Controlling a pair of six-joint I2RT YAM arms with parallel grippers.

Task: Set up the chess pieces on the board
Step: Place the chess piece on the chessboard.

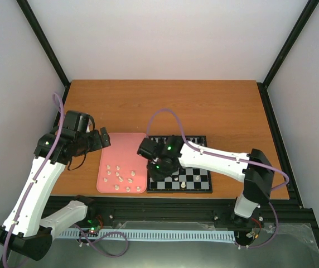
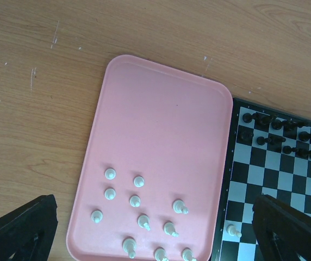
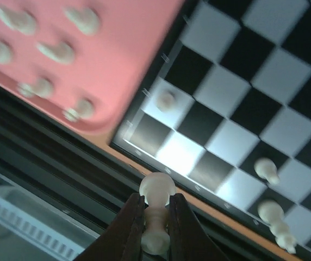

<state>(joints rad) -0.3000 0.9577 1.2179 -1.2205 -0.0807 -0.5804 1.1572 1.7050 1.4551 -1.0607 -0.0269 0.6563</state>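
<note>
a pink tray [image 2: 161, 109] is lying on the wooden table [image 2: 47, 81], its right edge running just beside the board [image 2: 275, 179]; eleven cream-white chess pieces [image 2: 135, 201] are sitting scattered over the tray's near half, a few seeming to be lying on their sides. black chess pieces [image 2: 278, 142] are lining the board's far rows; one more cream-white piece [image 2: 233, 231] is standing alone near the board's left edge; the left gripper [image 2: 154, 217] is hanging above with its dark fingers [image 2: 22, 231] spreading wide apart at the lower corners, gripping nothing.
</note>
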